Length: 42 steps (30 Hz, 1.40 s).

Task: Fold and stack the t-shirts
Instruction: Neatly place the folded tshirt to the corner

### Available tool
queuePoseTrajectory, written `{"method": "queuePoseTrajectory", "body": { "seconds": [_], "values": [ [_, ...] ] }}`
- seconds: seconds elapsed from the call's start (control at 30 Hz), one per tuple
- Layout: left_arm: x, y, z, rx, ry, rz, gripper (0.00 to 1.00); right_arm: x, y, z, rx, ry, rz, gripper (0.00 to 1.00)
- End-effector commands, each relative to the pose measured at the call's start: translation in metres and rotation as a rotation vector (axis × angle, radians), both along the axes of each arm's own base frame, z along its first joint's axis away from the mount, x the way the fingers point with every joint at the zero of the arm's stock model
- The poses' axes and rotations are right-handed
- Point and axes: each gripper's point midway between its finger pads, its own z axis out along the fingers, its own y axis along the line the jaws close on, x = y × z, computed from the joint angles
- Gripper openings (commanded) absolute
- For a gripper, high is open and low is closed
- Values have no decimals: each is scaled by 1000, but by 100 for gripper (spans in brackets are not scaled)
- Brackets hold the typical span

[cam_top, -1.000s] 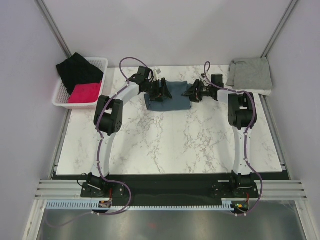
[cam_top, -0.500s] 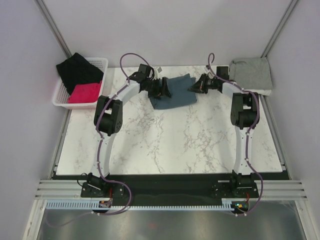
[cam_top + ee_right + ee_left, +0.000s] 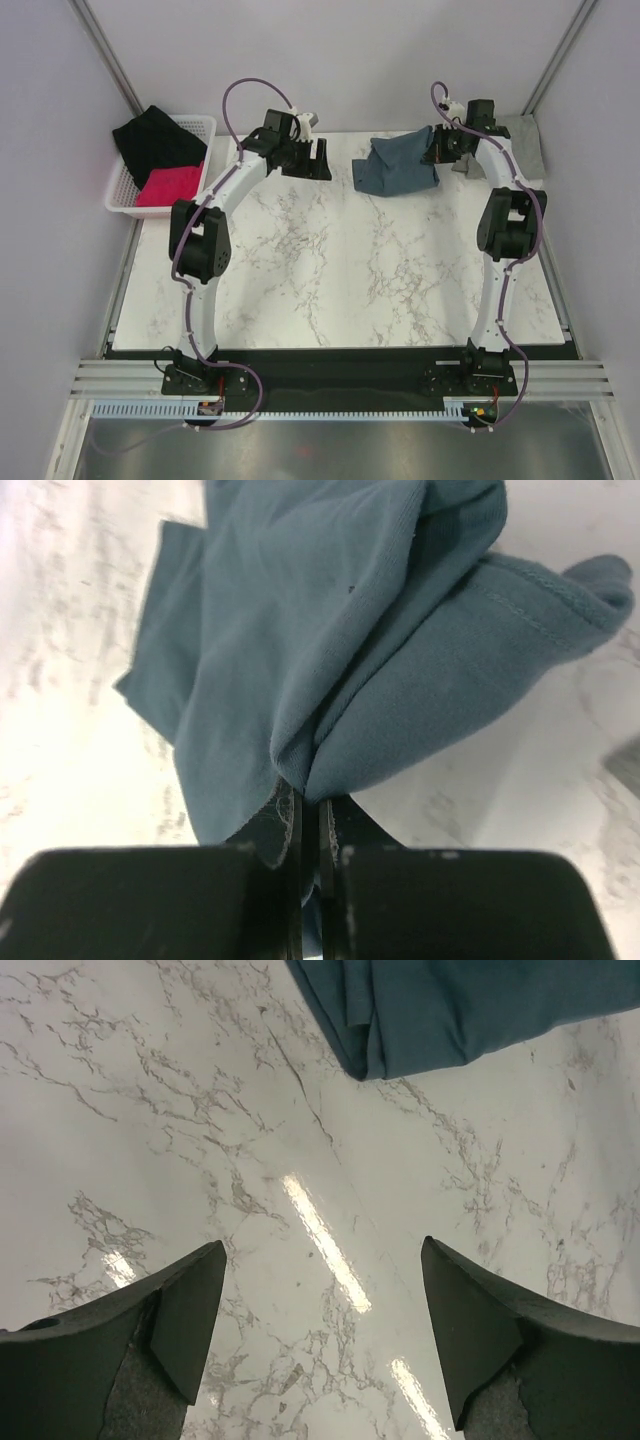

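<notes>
The right end effector point(image 3: 310, 802) clamps the blue t-shirt point(image 3: 396, 168) by a fold, likely to stack it on the grey t-shirt point(image 3: 527, 140); the left end effector point(image 3: 322, 1250) hangs open, empty.

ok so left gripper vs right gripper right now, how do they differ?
The left gripper is open and empty; the right gripper is shut on the blue t-shirt. The left one sits over bare marble table, with the shirt's edge ahead of it and apart from it; the right one has bunched cloth pinched between its fingers. Both reach to the table's far side.
</notes>
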Motion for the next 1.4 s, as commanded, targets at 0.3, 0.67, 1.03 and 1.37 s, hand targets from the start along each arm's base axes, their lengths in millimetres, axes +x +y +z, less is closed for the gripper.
{"method": "queuePoseTrajectory", "body": {
  "seconds": [0.3, 0.67, 1.03, 1.37],
  "values": [
    [-21, 9, -3, 46, 9, -28, 86, 29, -120, 88, -369, -243, -199, 0],
    [-25, 7, -7, 50, 20, -39, 86, 38, -188, 116, -425, -325, -368, 0],
    [-32, -5, -17, 76, 22, -70, 87, 41, -257, 128, -467, -375, -507, 0],
    [-42, -21, -23, 109, 16, -107, 87, 42, -299, 100, -518, -340, -617, 0]
  ]
}}
